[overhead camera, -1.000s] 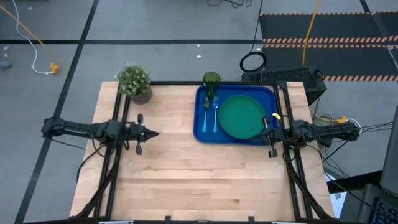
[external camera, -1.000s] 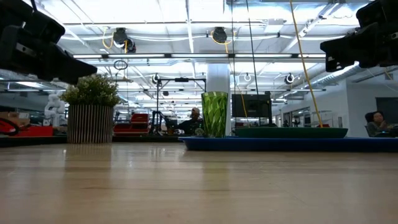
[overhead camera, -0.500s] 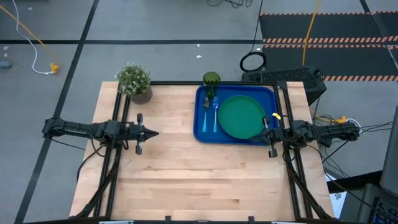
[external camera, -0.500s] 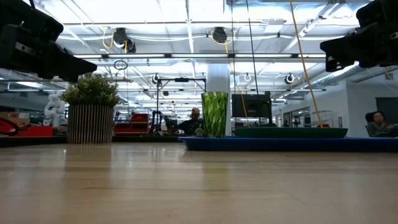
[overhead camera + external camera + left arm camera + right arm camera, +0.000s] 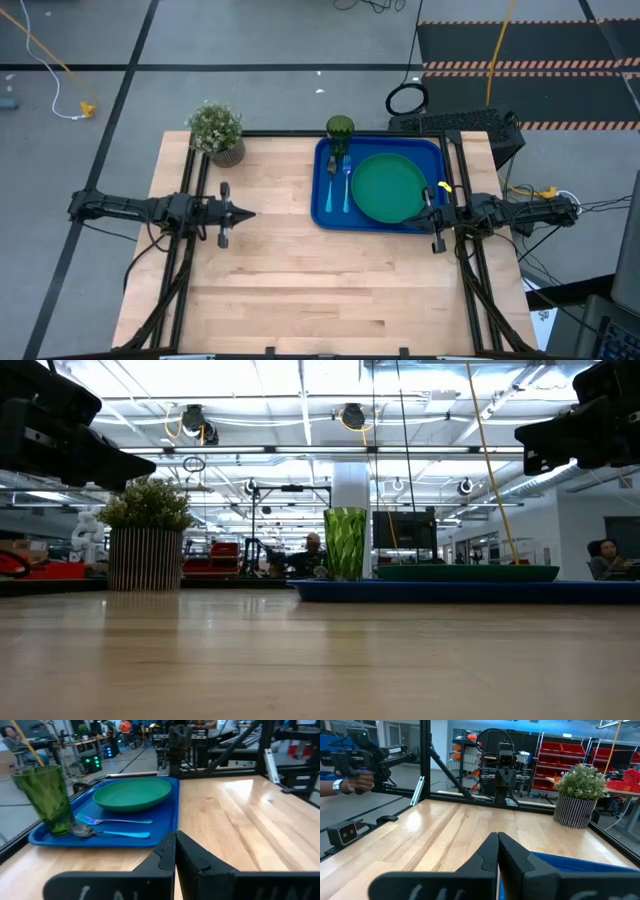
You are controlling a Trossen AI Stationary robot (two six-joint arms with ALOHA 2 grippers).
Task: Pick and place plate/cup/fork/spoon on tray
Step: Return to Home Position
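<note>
The blue tray [image 5: 322, 206] lies at the table's far right. On it rest the green plate [image 5: 388, 187], the dark-green cup [image 5: 339, 130] standing at its far left corner, and the fork [image 5: 112, 820] and spoon [image 5: 107, 833] side by side between cup and plate. My left gripper [image 5: 250, 213] is shut and empty above the table's left half. My right gripper [image 5: 424, 212] is shut and empty above the tray's near right part, by the plate's edge.
A potted green plant [image 5: 216, 131] in a striped pot stands at the table's far left corner. Black frame rails [image 5: 190, 190] run along both sides of the table. A person's hand [image 5: 355, 779] shows beyond the table in the right wrist view.
</note>
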